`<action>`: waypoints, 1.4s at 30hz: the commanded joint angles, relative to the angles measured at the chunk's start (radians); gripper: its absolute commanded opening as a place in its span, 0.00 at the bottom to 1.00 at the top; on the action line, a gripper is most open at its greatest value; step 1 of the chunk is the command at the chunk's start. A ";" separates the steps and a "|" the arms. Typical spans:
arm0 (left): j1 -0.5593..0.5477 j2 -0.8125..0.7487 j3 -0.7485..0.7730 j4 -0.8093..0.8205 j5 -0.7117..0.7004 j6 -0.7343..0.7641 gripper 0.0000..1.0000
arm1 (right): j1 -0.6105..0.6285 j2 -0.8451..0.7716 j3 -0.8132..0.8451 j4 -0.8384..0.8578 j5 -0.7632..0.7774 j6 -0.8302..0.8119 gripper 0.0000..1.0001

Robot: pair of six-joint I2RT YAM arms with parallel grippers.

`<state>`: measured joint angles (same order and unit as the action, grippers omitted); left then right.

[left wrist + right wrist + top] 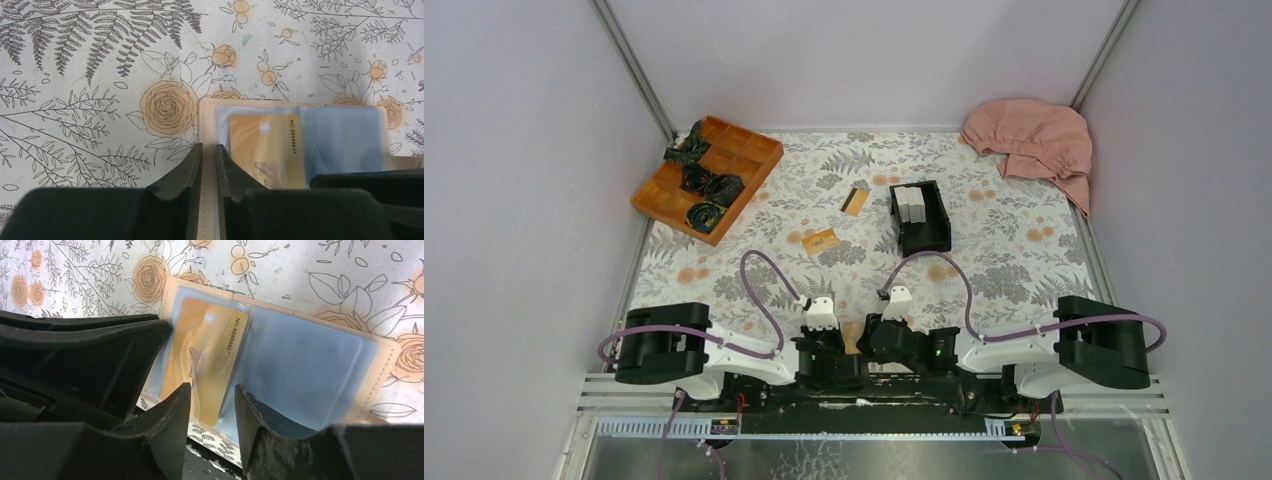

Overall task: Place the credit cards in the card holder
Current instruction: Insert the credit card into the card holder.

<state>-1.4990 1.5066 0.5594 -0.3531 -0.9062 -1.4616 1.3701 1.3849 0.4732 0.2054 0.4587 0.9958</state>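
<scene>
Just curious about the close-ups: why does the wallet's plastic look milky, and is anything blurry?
Right wrist view: glare whitens the wallet sleeve over the card. Left wrist view: card number sharp, left end effector slightly soft. Top view: even light, soft shadows.

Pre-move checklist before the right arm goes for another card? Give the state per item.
1. Left fingers clamped on the card holder edge: ok.
2. Card holder lying open, clear sleeves facing up: ok.
3. Gold card under a sleeve: ok. Fully seated: cannot tell.
4. Right fingers open, holding nothing: ok.
5. Loose cards located: ok. The black-band card and the other card lie on the table left of the black box, apart from each other.
6. All cards in the holder: not ok, two are out.
</scene>
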 commanded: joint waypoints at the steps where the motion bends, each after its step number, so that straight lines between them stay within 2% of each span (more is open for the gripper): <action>1: -0.015 0.034 -0.038 -0.016 0.217 -0.020 0.08 | 0.010 -0.045 -0.017 -0.104 0.024 -0.003 0.45; 6: -0.019 0.049 -0.031 -0.017 0.218 -0.020 0.08 | 0.011 -0.072 -0.029 -0.125 0.067 0.003 0.41; 13: -0.022 0.061 -0.024 -0.017 0.220 -0.022 0.08 | 0.011 -0.041 -0.009 -0.140 0.107 -0.012 0.10; 21: -0.024 0.069 -0.013 -0.017 0.220 -0.016 0.08 | 0.011 0.073 0.025 -0.080 0.061 -0.031 0.04; 31: -0.029 0.078 0.006 -0.025 0.214 -0.018 0.09 | 0.015 0.130 0.078 -0.055 0.032 -0.055 0.03; 35: -0.041 0.022 0.006 -0.083 0.177 -0.055 0.17 | 0.014 0.165 0.071 -0.037 0.028 -0.038 0.03; 42: -0.057 -0.085 -0.014 -0.173 0.118 -0.142 0.45 | 0.014 0.215 0.038 0.004 0.021 -0.006 0.03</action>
<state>-1.5314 1.4620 0.5655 -0.4961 -0.8764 -1.5227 1.3804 1.5089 0.5430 0.1932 0.5606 0.9428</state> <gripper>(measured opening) 0.398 0.037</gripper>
